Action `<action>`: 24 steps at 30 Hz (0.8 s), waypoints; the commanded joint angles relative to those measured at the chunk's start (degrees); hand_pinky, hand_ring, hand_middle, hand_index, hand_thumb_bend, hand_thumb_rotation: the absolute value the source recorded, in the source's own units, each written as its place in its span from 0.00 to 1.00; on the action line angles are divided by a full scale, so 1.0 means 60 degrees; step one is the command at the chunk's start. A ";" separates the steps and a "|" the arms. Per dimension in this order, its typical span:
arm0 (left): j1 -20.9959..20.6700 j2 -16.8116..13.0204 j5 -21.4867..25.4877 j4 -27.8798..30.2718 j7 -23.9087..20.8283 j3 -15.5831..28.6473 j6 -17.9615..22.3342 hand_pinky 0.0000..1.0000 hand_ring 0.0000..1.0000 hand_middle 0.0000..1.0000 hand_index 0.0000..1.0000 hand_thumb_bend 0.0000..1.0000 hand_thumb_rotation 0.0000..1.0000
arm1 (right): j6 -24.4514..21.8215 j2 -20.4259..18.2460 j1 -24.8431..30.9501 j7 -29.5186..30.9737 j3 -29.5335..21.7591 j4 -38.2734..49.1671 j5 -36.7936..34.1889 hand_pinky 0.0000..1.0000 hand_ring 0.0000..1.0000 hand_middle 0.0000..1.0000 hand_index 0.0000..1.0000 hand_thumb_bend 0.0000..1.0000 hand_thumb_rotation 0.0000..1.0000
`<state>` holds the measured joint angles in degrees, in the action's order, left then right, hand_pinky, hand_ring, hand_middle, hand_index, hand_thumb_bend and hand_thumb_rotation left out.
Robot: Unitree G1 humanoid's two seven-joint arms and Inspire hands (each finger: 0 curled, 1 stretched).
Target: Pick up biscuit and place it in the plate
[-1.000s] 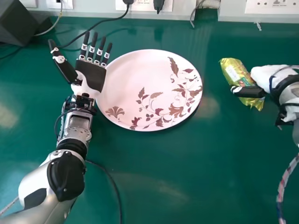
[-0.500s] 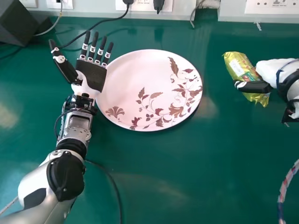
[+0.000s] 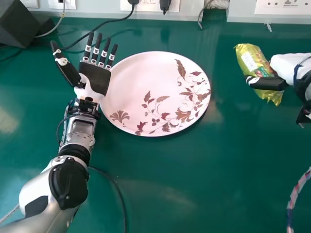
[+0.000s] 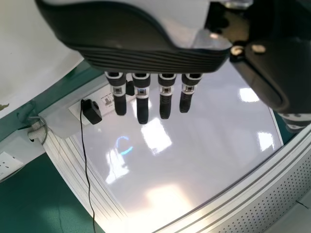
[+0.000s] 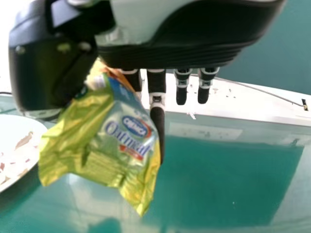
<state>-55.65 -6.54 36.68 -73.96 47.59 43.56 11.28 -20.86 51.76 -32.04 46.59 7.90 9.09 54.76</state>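
Observation:
My right hand (image 3: 268, 83) is at the right side of the head view, its thumb pressed across the yellow-green biscuit packet (image 3: 259, 73). In the right wrist view the packet (image 5: 109, 141) is pinched between thumb and fingers of the right hand (image 5: 157, 111). The packet is to the right of the plate (image 3: 155, 92), apart from it. The white plate with brown leaf patterns holds nothing. My left hand (image 3: 95, 80) rests palm up at the plate's left edge, fingers straight; the left wrist view shows its fingers (image 4: 142, 104).
A dark box (image 3: 22, 24) stands at the back left with black cables near it. Wall sockets (image 3: 149, 5) line the table's back edge. A braided cable (image 3: 294, 199) hangs at the lower right.
The right hand and the packet have risen a little. The left arm and the plate have stayed still.

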 commanded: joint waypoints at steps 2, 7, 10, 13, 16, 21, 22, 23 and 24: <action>0.0405 0.0130 -0.0012 -0.0230 0.0073 0.0006 -0.0044 0.94 0.89 0.96 1.00 1.00 0.51 | -0.0020 0.0195 0.0058 -0.0052 -0.0277 0.0395 0.0064 1.00 1.00 0.41 0.50 0.50 0.00; 0.0387 0.0130 -0.0023 -0.0230 -0.0014 -0.0003 -0.0062 0.93 0.89 0.96 1.00 1.00 0.50 | -0.0067 0.0150 0.0045 0.0072 -0.0371 0.0704 0.0080 1.00 1.00 0.41 0.50 0.50 0.00; 0.0387 0.0133 -0.0020 -0.0223 0.0018 -0.0010 -0.0076 0.93 0.89 0.96 1.00 1.00 0.51 | -0.0083 0.0132 0.0064 0.0086 -0.0406 0.0875 0.0083 1.00 1.00 0.41 0.50 0.50 0.00; 0.0386 0.0141 0.0004 -0.0228 0.0005 0.0015 -0.0085 0.93 0.89 0.96 1.00 1.00 0.52 | -0.0084 0.0102 0.0084 0.0070 -0.0422 0.1041 0.0112 1.00 1.00 0.41 0.50 0.50 0.00; 0.0384 0.0142 0.0006 -0.0231 0.0011 0.0023 -0.0071 0.93 0.88 0.96 1.00 1.00 0.52 | -0.0132 0.0026 0.0094 0.0028 -0.0434 0.1236 0.0143 1.00 1.00 0.44 0.49 0.50 0.00; 0.0387 0.0142 0.0034 -0.0231 0.0128 0.0036 -0.0126 0.92 0.88 0.96 1.00 1.00 0.53 | -0.0176 -0.0076 0.0190 -0.0077 -0.0423 0.1610 0.0263 1.00 1.00 0.41 0.50 0.50 0.00; 0.0384 0.0137 0.0063 -0.0237 0.0161 0.0058 -0.0183 0.92 0.88 0.96 1.00 1.00 0.54 | -0.0159 -0.0103 0.0224 -0.0130 -0.0438 0.1663 0.0266 1.00 1.00 0.41 0.50 0.50 0.00; 0.0385 0.0143 0.0066 -0.0238 0.0152 0.0062 -0.0173 0.92 0.88 0.96 1.00 1.00 0.54 | -0.0145 -0.0133 0.0258 -0.0188 -0.0452 0.1705 0.0272 1.00 1.00 0.41 0.50 0.50 0.00; 0.0389 0.0151 0.0046 -0.0235 0.0129 0.0048 -0.0116 0.92 0.88 0.96 1.00 1.00 0.54 | -0.0120 -0.0167 0.0288 -0.0265 -0.0449 0.1746 0.0303 1.00 1.00 0.41 0.50 0.50 0.00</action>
<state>-55.69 -6.56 36.81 -73.99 48.01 43.58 10.86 -21.57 51.28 -30.90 46.32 6.30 18.28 55.88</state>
